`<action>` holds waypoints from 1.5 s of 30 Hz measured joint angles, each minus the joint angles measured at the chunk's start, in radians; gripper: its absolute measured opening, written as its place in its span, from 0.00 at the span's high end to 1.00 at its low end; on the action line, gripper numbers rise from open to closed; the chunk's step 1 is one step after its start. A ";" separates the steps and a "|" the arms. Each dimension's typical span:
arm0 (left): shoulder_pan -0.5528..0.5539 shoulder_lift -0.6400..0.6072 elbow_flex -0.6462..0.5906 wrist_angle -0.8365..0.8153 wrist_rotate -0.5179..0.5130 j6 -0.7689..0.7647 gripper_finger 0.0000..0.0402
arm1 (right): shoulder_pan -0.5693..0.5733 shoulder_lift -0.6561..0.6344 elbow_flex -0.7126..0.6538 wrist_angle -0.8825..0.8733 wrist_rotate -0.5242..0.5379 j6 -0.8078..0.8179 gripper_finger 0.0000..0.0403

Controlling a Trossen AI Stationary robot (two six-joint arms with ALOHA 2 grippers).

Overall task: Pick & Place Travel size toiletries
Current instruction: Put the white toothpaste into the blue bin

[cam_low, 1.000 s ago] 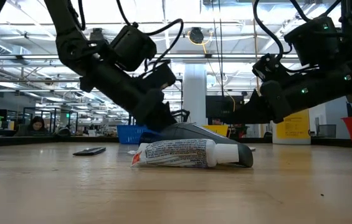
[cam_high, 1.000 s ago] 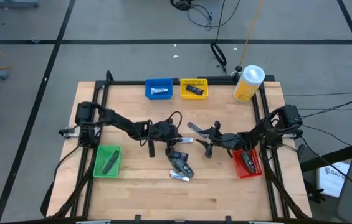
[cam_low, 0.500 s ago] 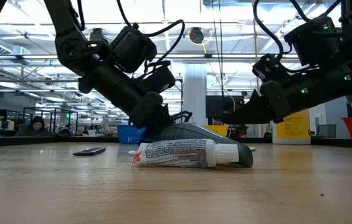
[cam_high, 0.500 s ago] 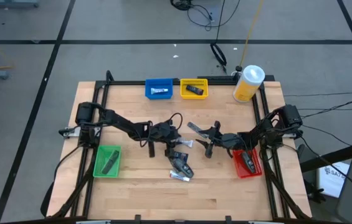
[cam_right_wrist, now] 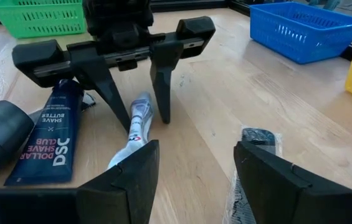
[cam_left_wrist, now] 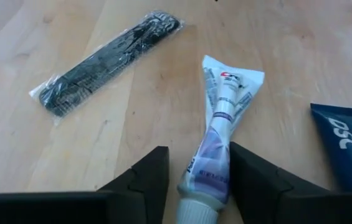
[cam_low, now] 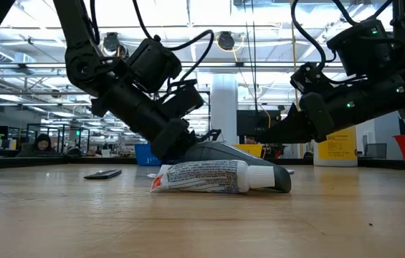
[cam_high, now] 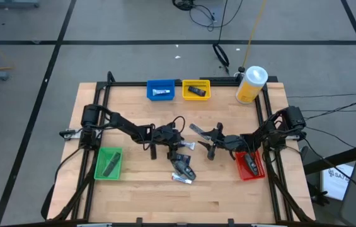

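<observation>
A small white-and-purple tube [cam_left_wrist: 220, 124] lies flat on the table, its cap toward my left gripper [cam_left_wrist: 199, 152]. That gripper is open and low over the table, one finger on either side of the tube's cap end; the right wrist view shows it [cam_right_wrist: 144, 123] astride the tube [cam_right_wrist: 137, 121]. A dark blue shave-butter tube [cam_right_wrist: 48, 146] lies beside it. A clear sachet with a black comb [cam_left_wrist: 107, 59] lies farther on. My right gripper [cam_right_wrist: 195, 149] hovers open near that sachet [cam_right_wrist: 253, 140], holding nothing. A white toothpaste tube [cam_low: 213, 177] lies nearer the front edge.
Blue bin [cam_high: 160, 90] and yellow bin [cam_high: 196, 89] stand at the far edge, each with an item inside. The green bin [cam_high: 108, 162] is at the near left, the red bin [cam_high: 250, 165] at the near right. A yellow canister [cam_high: 251, 85] stands at the far right corner.
My left gripper has sunk a little toward the table over the small tube. That tube has shifted and turned a little; the other tubes and sachets lie where they were.
</observation>
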 joint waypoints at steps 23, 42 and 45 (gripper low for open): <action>0.174 -0.505 -0.001 -0.455 -0.474 0.299 0.81 | 0.000 0.000 0.000 -0.007 0.000 0.000 0.51; 0.686 -0.357 0.181 -0.773 0.042 0.337 0.81 | 0.000 0.000 0.000 0.012 0.002 -0.001 0.51; 0.678 -0.303 0.199 -0.767 0.045 0.355 0.80 | 0.000 0.000 0.000 0.012 0.003 -0.001 0.51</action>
